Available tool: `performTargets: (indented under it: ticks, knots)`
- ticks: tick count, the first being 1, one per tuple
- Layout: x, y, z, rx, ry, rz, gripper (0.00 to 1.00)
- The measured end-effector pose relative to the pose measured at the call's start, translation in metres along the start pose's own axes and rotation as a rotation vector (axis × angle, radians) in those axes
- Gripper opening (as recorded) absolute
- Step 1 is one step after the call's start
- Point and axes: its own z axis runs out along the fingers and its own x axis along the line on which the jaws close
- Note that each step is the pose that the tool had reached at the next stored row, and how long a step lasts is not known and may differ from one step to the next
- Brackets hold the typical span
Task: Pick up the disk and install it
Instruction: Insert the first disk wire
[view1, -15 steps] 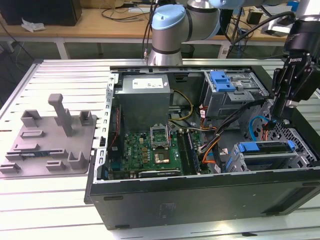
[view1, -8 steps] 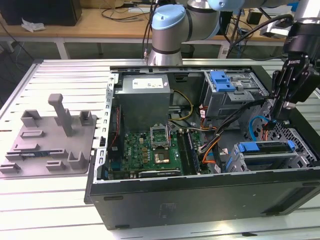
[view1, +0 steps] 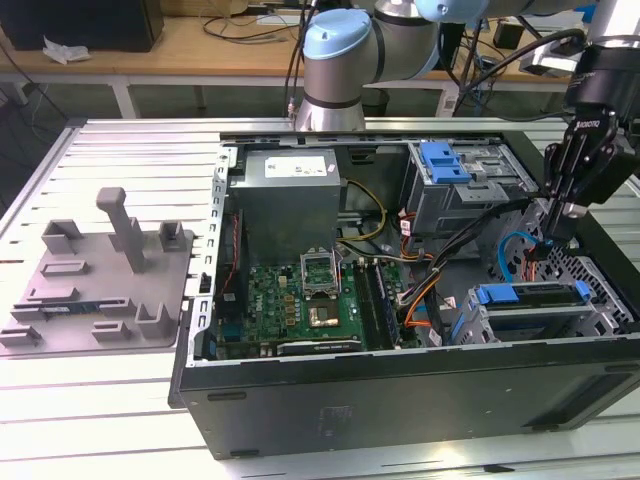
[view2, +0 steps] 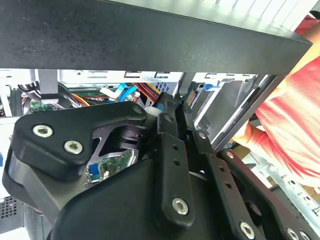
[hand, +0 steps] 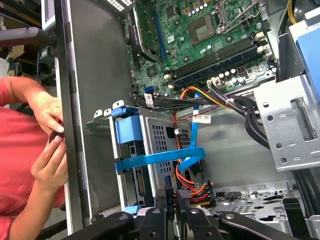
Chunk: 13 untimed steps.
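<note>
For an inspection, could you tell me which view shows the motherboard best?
The exterior view: the motherboard lies nearly whole there. The first wrist view crops it around its socket; the second wrist view shows a green sliver behind the gripper.

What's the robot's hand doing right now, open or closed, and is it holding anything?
Hand: closed, with something thin held between its fingers.

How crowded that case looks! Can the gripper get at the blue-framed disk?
Probably yes: the gripper hangs over the open case close above the disk, though a blue cable loops close beside it.
</note>
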Motion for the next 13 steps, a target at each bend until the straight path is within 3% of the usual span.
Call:
performTargets:
  ticks: [3, 5, 9, 13]
  knots:
    - [0.0004, 0.0032, 0.0005, 0.0004, 0.0020, 0.001, 0.20]
    - [0.0008, 0.0081, 0.0014, 0.0004, 0.0076, 0.004, 0.20]
    - [0.0003, 0.0095, 0.0012, -0.0002, 0.0144, 0.008, 0.20]
    - [0.0000, 0.0095, 0.0012, -0.0007, 0.0150, 0.010, 0.20]
